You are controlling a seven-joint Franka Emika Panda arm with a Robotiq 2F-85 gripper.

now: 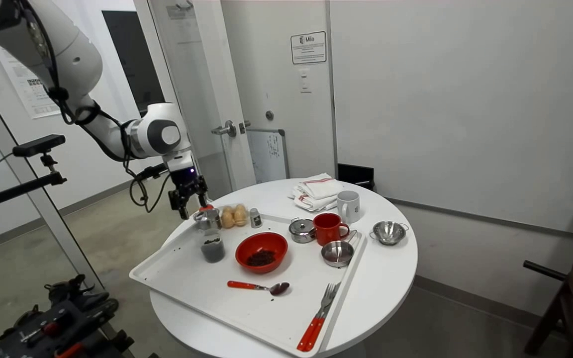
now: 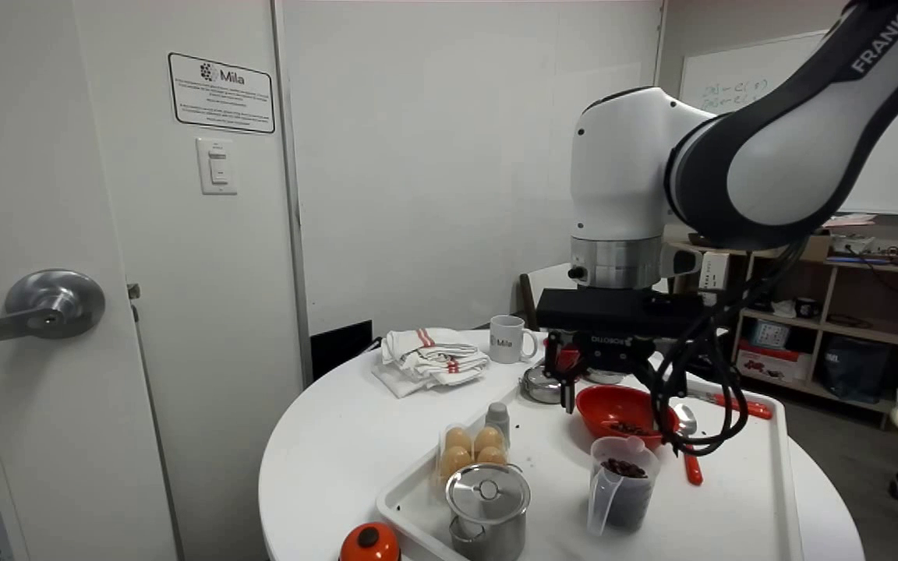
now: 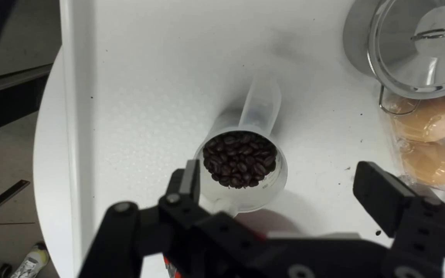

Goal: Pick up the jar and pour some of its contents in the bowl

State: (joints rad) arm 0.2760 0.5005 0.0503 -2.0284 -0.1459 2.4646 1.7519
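One jar (image 2: 625, 499) — translucent, upright, dark beans (image 3: 241, 160) inside

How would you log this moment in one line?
gripper: open, empty | jar: upright on tray, beans inside, not yet grasped | bowl: beans inside too

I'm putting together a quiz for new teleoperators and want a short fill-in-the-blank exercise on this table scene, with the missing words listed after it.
1. The jar holds dark coffee ____.
2. The bowl is ____ in colour.
3. With its fingers wide apart in the wrist view, the gripper is ____.
4. In an exterior view, the pale mug bears the word ____.

Missing words: beans; red; open; Mila.
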